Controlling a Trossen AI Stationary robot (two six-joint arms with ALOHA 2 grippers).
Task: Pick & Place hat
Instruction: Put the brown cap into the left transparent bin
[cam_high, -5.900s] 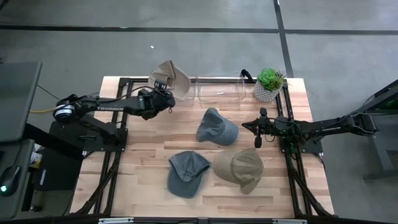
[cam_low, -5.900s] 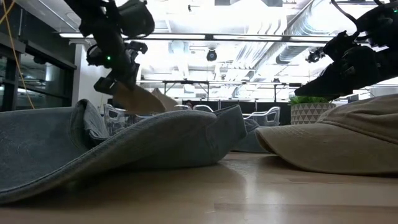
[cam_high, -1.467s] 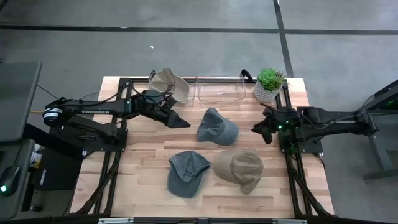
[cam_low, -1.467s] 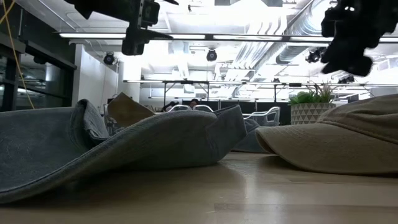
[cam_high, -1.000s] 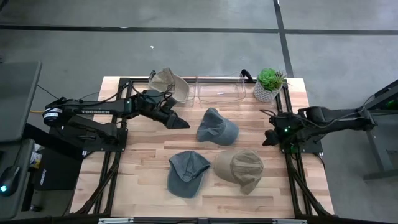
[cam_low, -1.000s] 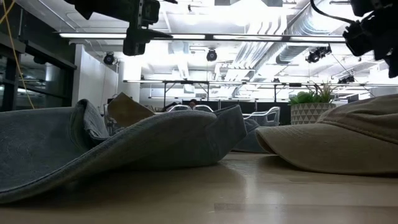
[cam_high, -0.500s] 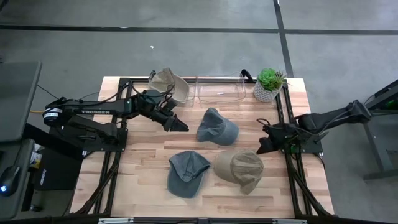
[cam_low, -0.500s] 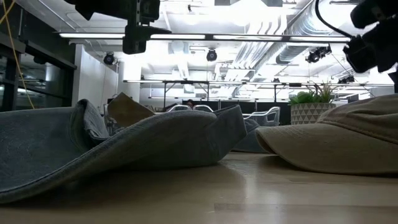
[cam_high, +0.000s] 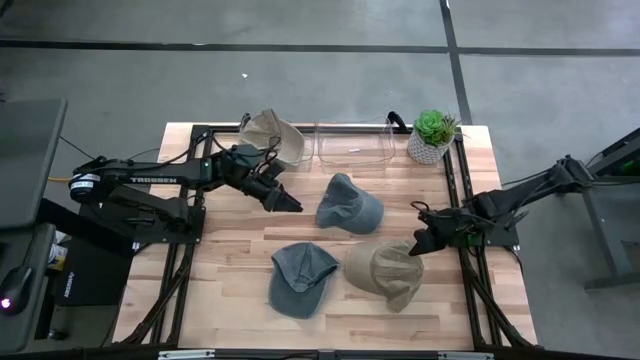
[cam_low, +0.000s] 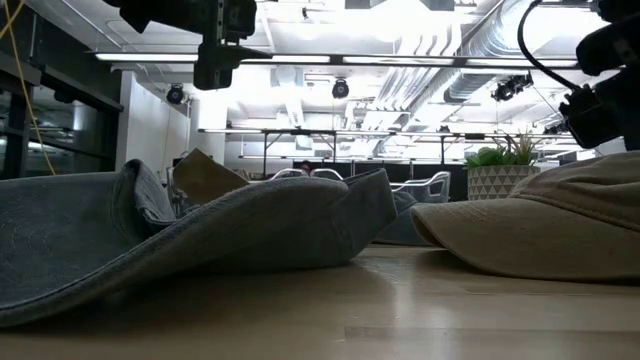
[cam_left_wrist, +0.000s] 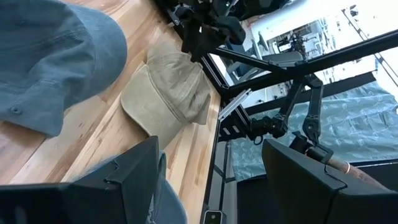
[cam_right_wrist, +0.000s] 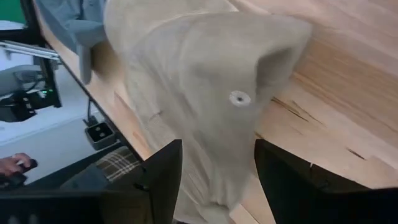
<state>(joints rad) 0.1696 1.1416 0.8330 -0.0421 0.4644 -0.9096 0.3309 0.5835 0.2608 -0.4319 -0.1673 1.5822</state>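
Right hand (cam_high: 416, 246) open, empty, at the edge of the tan cap (cam_high: 385, 272) near the front of the table (cam_high: 230, 250), fingers straddling its crown in the wrist view: looks lined up for a grab. Left hand (cam_high: 294, 206) open, empty, parked beside the grey-blue cap (cam_high: 349, 205). One beige cap (cam_high: 272, 132) sits just left of the clear bin (cam_high: 352, 147) at the back, likely the drop spot. Dark grey cap (cam_high: 298, 279) untouched.
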